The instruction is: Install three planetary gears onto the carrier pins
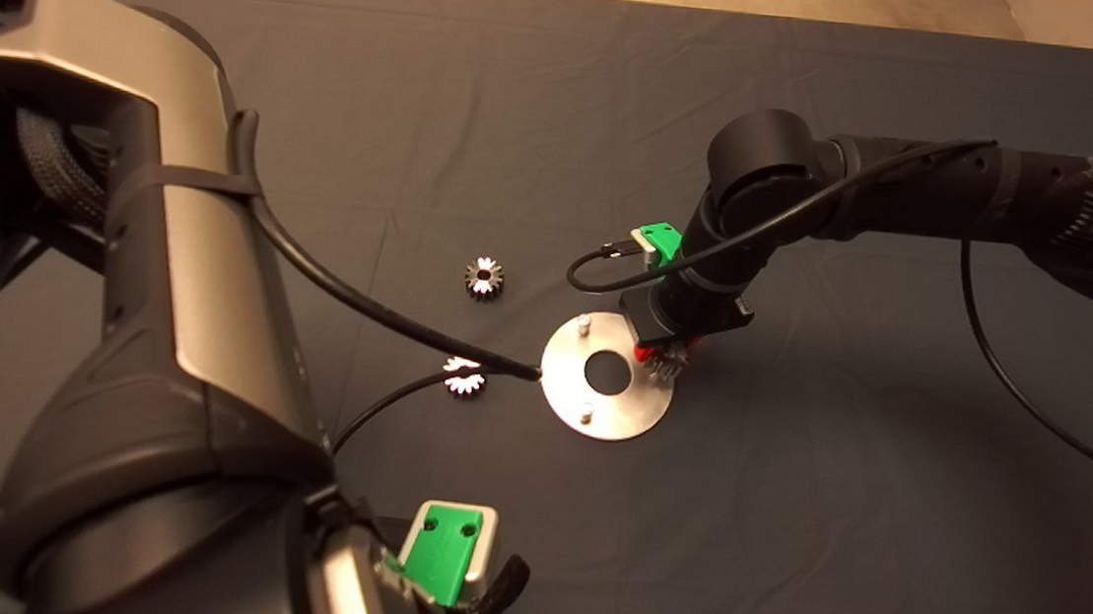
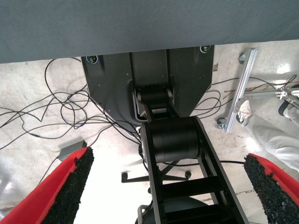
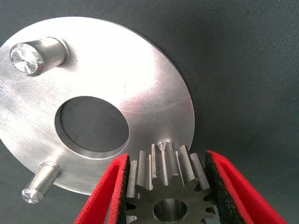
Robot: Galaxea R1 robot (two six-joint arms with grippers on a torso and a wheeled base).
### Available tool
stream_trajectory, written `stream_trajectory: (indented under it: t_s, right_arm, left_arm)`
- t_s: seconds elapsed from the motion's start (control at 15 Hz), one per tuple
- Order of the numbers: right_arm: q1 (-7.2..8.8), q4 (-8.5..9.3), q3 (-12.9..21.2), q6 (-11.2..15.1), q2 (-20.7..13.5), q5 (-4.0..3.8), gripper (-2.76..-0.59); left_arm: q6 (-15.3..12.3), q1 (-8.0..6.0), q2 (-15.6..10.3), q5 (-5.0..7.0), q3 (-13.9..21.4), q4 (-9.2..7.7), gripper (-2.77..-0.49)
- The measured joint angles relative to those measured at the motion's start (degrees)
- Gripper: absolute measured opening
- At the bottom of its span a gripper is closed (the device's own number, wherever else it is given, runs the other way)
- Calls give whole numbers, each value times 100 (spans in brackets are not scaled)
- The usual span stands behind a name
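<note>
While the right end effector [image 3: 168,186] grips one planetary gear [image 3: 166,186] over the disc [image 1: 608,376], two gears lie loose.
Its fingers clamp the gear above the disc's rim; two bare carrier pins [image 3: 35,56] stand free. Loose gears [image 1: 483,276] lie on the table [image 1: 837,491] beside the disc. The left end effector [image 2: 168,191], fingers wide, hangs past the table edge.

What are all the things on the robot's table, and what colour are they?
Planetary gears: three, silver-grey; one lone gear on the mat, one by the cable left of the disc, one held gear above the disc's right edge.
Disc: one, shiny silver, mid-mat, big centre hole.
Carrier pins: two bare ones show, silver.
Mat: one, dark.
Person's leg: pale, on the floor.
Right gripper: red fingers, pinching a gear over the disc.
Left gripper: open, parked at the lower left.
</note>
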Motion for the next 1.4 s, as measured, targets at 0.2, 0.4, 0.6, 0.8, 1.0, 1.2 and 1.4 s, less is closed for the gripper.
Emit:
stream_trajectory:
  t_s: [0.2,0.4,0.6,0.8,1.0,1.2,1.4]
  right_arm:
    - [0,13,0,-5,0,0,-230]
    - [0,27,0,-5,0,0,-230]
    - [-1,118,0,-5,0,-3,-230]
    - [-17,226,0,-5,0,-11,-230]
    - [-19,254,0,-5,-1,-11,-230]
    - [-23,265,0,-6,-1,-11,-230]
    - [-23,267,0,-27,-4,-11,-230]
  left_arm:
    - [0,0,0,0,2,0,-92]
    - [0,0,0,0,0,0,-92]
    - [0,0,0,0,0,0,-92]
    - [0,0,0,0,0,0,-92]
    - [0,0,0,0,1,-1,-92]
    - [0,0,0,0,0,0,-92]
    - [0,0,0,0,0,-1,-92]
